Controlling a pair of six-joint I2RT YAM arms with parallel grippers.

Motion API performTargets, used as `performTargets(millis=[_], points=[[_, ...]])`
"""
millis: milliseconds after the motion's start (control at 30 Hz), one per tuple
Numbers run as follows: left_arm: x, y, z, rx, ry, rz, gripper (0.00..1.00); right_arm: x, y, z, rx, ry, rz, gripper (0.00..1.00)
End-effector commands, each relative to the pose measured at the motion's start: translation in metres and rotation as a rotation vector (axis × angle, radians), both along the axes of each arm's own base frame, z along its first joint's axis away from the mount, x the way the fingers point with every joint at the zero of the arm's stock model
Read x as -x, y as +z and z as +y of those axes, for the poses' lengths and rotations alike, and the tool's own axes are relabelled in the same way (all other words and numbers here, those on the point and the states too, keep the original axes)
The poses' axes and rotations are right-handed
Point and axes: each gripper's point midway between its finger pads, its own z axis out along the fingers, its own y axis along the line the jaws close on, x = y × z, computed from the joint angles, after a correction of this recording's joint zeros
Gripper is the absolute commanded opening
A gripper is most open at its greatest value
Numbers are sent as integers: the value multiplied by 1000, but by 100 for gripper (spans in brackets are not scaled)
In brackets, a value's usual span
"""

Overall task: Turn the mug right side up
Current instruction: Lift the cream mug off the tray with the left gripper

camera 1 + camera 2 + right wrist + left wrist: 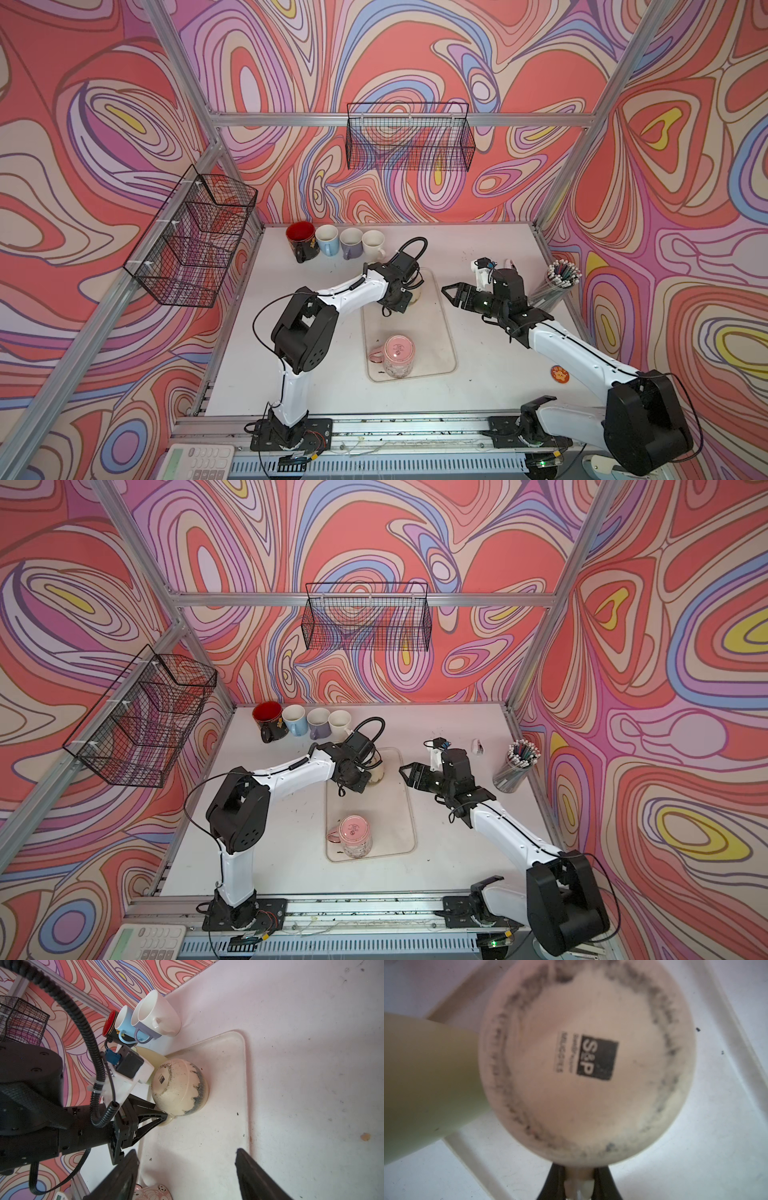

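The cream mug sits upside down on the tray, likely stiff, slick and breakable. The left gripper pinches its handle, the soundest hold; the right gripper gapes wide, empty.

You have bright, even light and soft shadows on the white table; both top views bow at the edges. Your left wrist view blurs the cream upturned ceramic mug.

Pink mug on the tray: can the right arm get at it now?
Probably yes: the right gripper is open, nothing stands between it and the pink mug, and the left gripper is off at the cream mug.
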Motion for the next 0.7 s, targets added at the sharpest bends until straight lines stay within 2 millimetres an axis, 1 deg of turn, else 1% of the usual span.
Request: performTargets(millis=[0,167,267,400,667], points=[[-1,5,-3,-14,-20,0,0,-3,-1,-3,14,-9,-12,76],[-3,26,-14,67,-27,-19,0,-2,-3,-2,7,-6,-5,76],[-4,41,-23,154,-23,-15,0,-1,-3,-2,-2,-4,-3,76],[-6,59,-30,276,-1,2,0,1,-3,-1,-10,0,1,76],[-14,91,-33,461,31,1,0,5,-4,-1,-22,4,8,76]])
